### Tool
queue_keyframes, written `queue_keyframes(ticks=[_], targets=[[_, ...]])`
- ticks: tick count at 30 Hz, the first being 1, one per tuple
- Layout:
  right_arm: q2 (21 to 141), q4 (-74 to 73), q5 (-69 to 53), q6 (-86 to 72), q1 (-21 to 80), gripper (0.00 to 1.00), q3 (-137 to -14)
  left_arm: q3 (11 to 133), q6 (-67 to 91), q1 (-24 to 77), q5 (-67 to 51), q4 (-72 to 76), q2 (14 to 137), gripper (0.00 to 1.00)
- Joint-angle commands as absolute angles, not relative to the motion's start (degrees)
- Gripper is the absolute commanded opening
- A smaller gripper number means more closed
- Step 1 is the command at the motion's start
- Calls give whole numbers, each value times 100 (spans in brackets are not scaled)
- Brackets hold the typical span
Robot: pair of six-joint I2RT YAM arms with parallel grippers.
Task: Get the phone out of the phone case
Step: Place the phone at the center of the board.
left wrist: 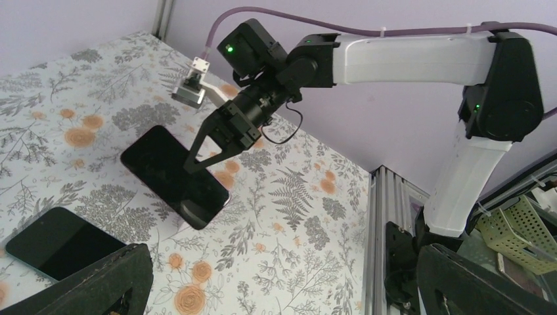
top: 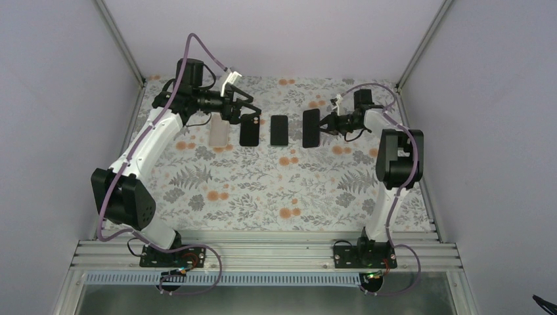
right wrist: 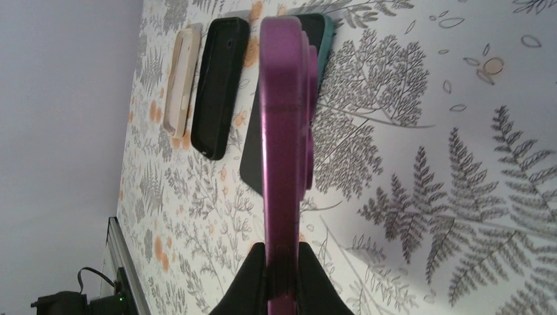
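At right gripper (right wrist: 281, 254), purple phone (right wrist: 282, 131), end hidden

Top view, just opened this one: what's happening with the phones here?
The right end effector is shut on a purple-backed phone, holding it tilted on edge over the floral table. The left end effector is open and grips nothing, hovering by the black case. A beige case and another phone lie flat in the same row.
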State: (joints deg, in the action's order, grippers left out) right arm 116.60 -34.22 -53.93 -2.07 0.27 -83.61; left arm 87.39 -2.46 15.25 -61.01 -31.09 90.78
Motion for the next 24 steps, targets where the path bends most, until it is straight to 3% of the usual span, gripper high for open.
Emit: queue_keyframes(ticks=[1,24], targets=[[11993,-3178,-5775,-535,-9,4,-8801,8672,-196,1484,-6135,-2905,8907,100],[13525,-3663,-6143,-700,-60,10,-9874,8471,-105,1414,-6175,-2762,8854,100]])
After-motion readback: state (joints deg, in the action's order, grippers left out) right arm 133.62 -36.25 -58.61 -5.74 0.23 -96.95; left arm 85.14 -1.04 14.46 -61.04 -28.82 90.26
